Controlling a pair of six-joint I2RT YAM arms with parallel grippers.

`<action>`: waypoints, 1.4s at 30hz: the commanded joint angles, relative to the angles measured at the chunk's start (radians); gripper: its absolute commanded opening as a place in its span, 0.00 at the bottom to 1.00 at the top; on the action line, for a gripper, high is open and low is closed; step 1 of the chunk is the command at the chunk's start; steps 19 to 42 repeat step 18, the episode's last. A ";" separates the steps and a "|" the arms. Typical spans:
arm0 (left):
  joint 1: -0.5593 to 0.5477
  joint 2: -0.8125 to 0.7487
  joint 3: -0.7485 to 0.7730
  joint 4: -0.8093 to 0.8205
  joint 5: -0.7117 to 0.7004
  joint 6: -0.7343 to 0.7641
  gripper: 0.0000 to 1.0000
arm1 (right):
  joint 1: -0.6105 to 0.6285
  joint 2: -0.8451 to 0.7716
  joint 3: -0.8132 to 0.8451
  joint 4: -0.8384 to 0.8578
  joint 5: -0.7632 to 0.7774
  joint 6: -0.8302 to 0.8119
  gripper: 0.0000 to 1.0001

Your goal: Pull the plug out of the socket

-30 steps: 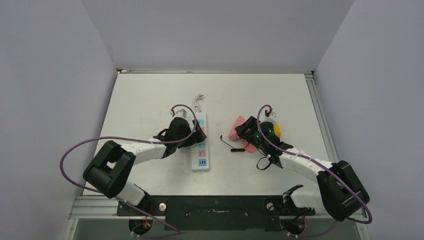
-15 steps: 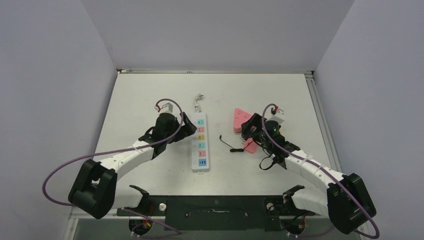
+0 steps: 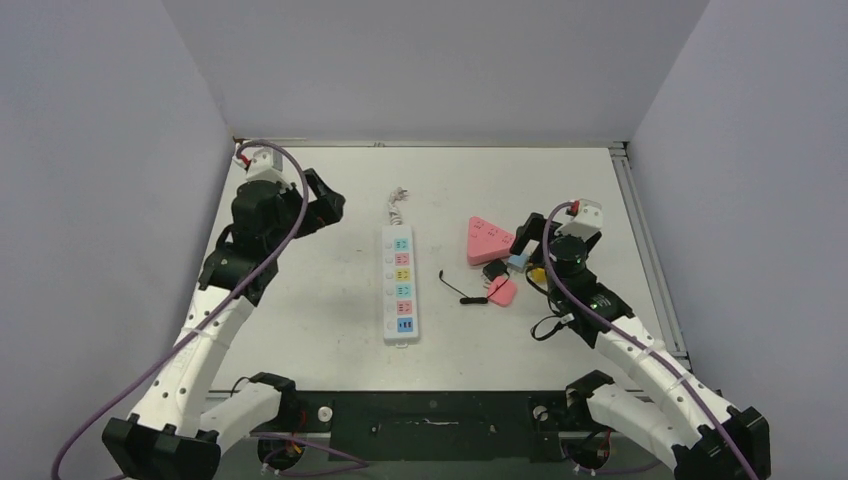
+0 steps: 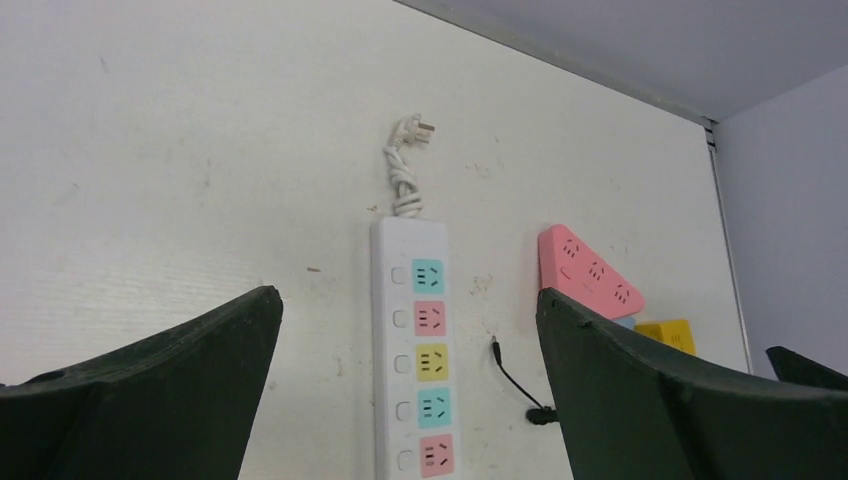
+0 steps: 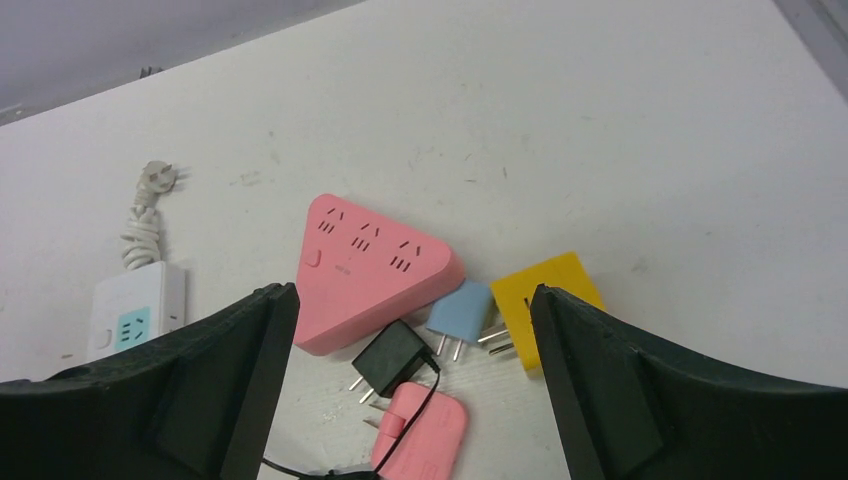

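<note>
Lying beside the black plug (image 3: 493, 270), the socket (image 3: 399, 285) shows markings too small to read; both jaws gape.

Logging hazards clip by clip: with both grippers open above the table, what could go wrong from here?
1. The black plug, blue plug and yellow block lie crowded beside the pink triangular socket, below the open right gripper. A descent there might knock or scatter them.
2. The black plug's thin cord trails toward the power strip and could snag on a finger.
</note>
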 commanded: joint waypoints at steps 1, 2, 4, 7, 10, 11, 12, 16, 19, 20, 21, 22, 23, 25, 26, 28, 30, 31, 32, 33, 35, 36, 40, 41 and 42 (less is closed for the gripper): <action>0.005 -0.075 0.051 -0.106 -0.128 0.230 0.96 | 0.008 -0.067 0.050 -0.006 0.111 -0.149 0.90; 0.006 -0.095 0.036 -0.072 -0.162 0.258 0.96 | 0.012 -0.080 0.049 0.000 0.118 -0.168 0.90; 0.005 -0.144 -0.028 -0.007 -0.211 0.291 0.96 | 0.014 -0.106 0.041 0.016 0.132 -0.196 0.90; 0.005 -0.211 -0.125 0.072 -0.242 0.309 0.96 | 0.016 -0.143 0.022 0.040 0.139 -0.230 0.90; 0.006 -0.237 -0.158 0.083 -0.234 0.315 0.96 | 0.016 -0.169 0.007 0.053 0.151 -0.250 0.90; 0.006 -0.240 -0.164 0.087 -0.238 0.319 0.96 | 0.016 -0.176 0.006 0.056 0.153 -0.254 0.90; 0.005 -0.241 -0.168 0.090 -0.245 0.326 0.96 | 0.016 -0.181 0.003 0.060 0.154 -0.258 0.90; 0.006 -0.232 -0.170 0.084 -0.265 0.336 0.96 | 0.016 -0.196 0.003 0.061 0.158 -0.256 0.90; 0.005 -0.233 -0.176 0.081 -0.262 0.331 0.96 | 0.016 -0.209 -0.005 0.064 0.160 -0.253 0.90; 0.005 -0.233 -0.176 0.081 -0.262 0.331 0.96 | 0.016 -0.209 -0.005 0.064 0.160 -0.253 0.90; 0.005 -0.233 -0.176 0.081 -0.262 0.331 0.96 | 0.016 -0.209 -0.005 0.064 0.160 -0.253 0.90; 0.005 -0.233 -0.176 0.081 -0.262 0.331 0.96 | 0.016 -0.209 -0.005 0.064 0.160 -0.253 0.90; 0.005 -0.233 -0.176 0.081 -0.262 0.331 0.96 | 0.016 -0.209 -0.005 0.064 0.160 -0.253 0.90; 0.005 -0.233 -0.176 0.081 -0.262 0.331 0.96 | 0.016 -0.209 -0.005 0.064 0.160 -0.253 0.90; 0.005 -0.233 -0.176 0.081 -0.262 0.331 0.96 | 0.016 -0.209 -0.005 0.064 0.160 -0.253 0.90; 0.005 -0.233 -0.176 0.081 -0.262 0.331 0.96 | 0.016 -0.209 -0.005 0.064 0.160 -0.253 0.90; 0.005 -0.233 -0.176 0.081 -0.262 0.331 0.96 | 0.016 -0.209 -0.005 0.064 0.160 -0.253 0.90; 0.005 -0.233 -0.176 0.081 -0.262 0.331 0.96 | 0.016 -0.209 -0.005 0.064 0.160 -0.253 0.90; 0.005 -0.233 -0.176 0.081 -0.262 0.331 0.96 | 0.016 -0.209 -0.005 0.064 0.160 -0.253 0.90; 0.005 -0.233 -0.176 0.081 -0.262 0.331 0.96 | 0.016 -0.209 -0.005 0.064 0.160 -0.253 0.90; 0.005 -0.233 -0.176 0.081 -0.262 0.331 0.96 | 0.016 -0.209 -0.005 0.064 0.160 -0.253 0.90; 0.005 -0.233 -0.176 0.081 -0.262 0.331 0.96 | 0.016 -0.209 -0.005 0.064 0.160 -0.253 0.90; 0.005 -0.233 -0.176 0.081 -0.262 0.331 0.96 | 0.016 -0.209 -0.005 0.064 0.160 -0.253 0.90; 0.005 -0.233 -0.176 0.081 -0.262 0.331 0.96 | 0.016 -0.209 -0.005 0.064 0.160 -0.253 0.90; 0.005 -0.233 -0.176 0.081 -0.262 0.331 0.96 | 0.016 -0.209 -0.005 0.064 0.160 -0.253 0.90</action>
